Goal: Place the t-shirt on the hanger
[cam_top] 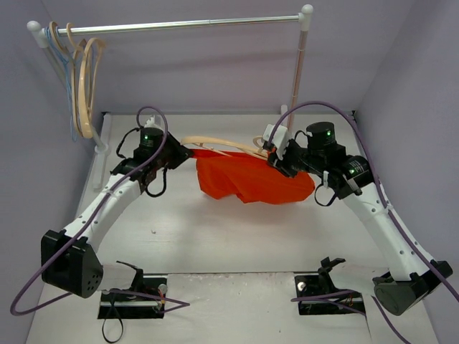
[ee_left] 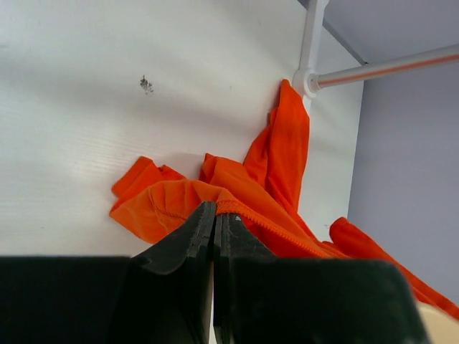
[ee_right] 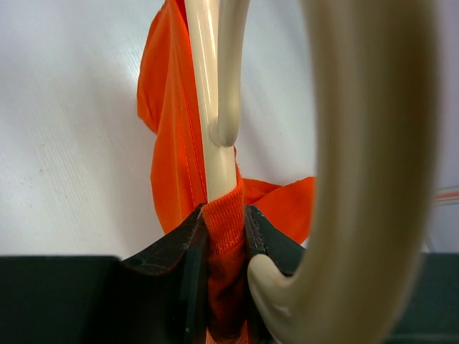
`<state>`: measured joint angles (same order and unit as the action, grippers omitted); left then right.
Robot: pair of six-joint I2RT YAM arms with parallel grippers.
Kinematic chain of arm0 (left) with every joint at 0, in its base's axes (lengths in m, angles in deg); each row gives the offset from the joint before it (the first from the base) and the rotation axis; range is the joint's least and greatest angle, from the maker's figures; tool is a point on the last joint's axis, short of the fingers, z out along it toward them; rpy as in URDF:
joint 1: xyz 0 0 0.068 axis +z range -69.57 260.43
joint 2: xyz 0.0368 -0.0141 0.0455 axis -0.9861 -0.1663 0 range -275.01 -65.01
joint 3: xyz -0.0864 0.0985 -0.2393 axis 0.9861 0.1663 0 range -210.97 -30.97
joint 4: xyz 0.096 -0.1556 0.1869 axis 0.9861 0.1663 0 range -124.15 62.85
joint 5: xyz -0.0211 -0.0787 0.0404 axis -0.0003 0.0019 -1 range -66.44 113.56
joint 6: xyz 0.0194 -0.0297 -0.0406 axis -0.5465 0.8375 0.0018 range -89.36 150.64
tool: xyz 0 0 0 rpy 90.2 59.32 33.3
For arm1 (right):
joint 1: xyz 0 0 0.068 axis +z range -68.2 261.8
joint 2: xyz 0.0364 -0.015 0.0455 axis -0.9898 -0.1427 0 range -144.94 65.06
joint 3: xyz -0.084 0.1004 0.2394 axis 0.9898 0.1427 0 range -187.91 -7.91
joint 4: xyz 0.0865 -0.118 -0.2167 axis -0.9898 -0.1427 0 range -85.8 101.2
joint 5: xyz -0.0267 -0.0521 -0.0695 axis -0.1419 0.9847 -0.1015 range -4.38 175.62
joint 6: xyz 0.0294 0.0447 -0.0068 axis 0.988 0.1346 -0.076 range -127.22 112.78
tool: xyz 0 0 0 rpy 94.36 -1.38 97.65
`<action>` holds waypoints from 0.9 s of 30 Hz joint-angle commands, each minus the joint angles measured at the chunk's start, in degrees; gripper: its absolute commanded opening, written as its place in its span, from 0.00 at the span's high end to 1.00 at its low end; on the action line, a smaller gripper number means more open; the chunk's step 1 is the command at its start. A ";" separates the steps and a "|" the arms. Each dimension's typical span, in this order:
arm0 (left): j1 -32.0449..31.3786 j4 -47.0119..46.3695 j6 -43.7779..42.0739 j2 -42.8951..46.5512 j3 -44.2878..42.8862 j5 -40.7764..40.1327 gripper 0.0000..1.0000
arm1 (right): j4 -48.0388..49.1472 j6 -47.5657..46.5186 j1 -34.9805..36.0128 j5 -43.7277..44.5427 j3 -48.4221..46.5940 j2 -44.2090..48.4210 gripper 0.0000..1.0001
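The orange-red t-shirt (cam_top: 252,180) hangs bunched between my two grippers above the table. The pale wooden hanger (cam_top: 217,142) runs through it, one arm sticking out toward the left. My left gripper (cam_top: 181,153) is shut on the shirt's collar, as the left wrist view (ee_left: 214,215) shows. My right gripper (cam_top: 276,159) is shut on the shirt's ribbed collar (ee_right: 225,215) wrapped over the hanger's neck (ee_right: 208,107). The hanger's hook (ee_right: 373,158) curves close in front of the right wrist camera.
A clothes rail (cam_top: 179,25) stands at the back, with spare wooden hangers (cam_top: 90,79) and a thin blue hanger (cam_top: 70,86) at its left end. The rail's right post (cam_top: 297,68) rises behind my right gripper. Two black mounts (cam_top: 133,297) sit at the near edge.
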<state>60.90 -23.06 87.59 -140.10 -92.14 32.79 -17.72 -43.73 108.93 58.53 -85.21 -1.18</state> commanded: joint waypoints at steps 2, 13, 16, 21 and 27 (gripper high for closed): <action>5.63 6.64 -8.50 -0.49 -7.46 -2.64 1.00 | 0.10 -2.07 -0.50 3.80 -2.16 0.14 1.00; 7.66 16.06 -19.93 -1.46 -20.91 -5.28 1.00 | -1.75 -2.60 -0.59 8.63 -3.04 -2.58 1.00; 7.75 17.73 -21.87 -1.64 -22.41 -5.37 1.00 | -1.57 -2.60 -0.68 10.04 -2.77 -3.37 1.00; 9.42 19.58 -23.20 -2.08 -24.17 -5.99 1.00 | -1.83 -3.30 -0.86 10.66 -2.77 -3.90 1.00; 12.93 23.00 -23.99 -6.82 -30.67 -4.23 1.00 | -1.66 -4.62 -0.86 11.18 -1.89 -3.37 1.00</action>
<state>68.31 0.42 67.83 -145.91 -117.14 38.04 -14.95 -45.57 109.65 61.26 -85.93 -5.99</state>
